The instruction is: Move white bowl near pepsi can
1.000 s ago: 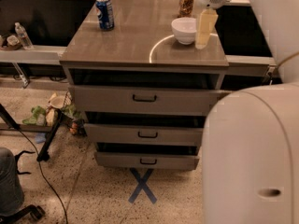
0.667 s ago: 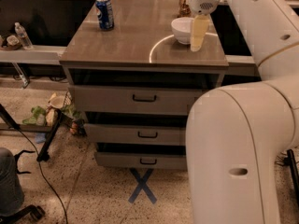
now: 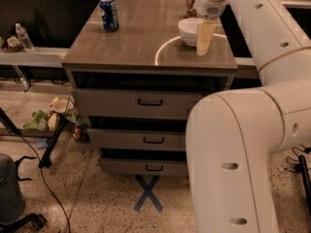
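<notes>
The white bowl (image 3: 188,31) stands on the right part of the cabinet top (image 3: 136,42). The pepsi can (image 3: 109,13), blue with a silver top, stands upright at the far left corner of the same top, well apart from the bowl. My gripper (image 3: 203,39) hangs down from the wrist at the bowl's right rim, its tip well above the cabinet top. It hides the bowl's right edge.
A brownish-orange can (image 3: 192,1) stands behind the bowl, partly hidden by my wrist. My white arm (image 3: 243,144) fills the right foreground. The cabinet has three drawers (image 3: 150,102). A water bottle (image 3: 23,37) stands on a low shelf at left. A blue X (image 3: 148,193) marks the floor.
My gripper has moved a little left, above the bowl's right side. My arm has swung into the foreground. The bowl and the pepsi can have not moved.
</notes>
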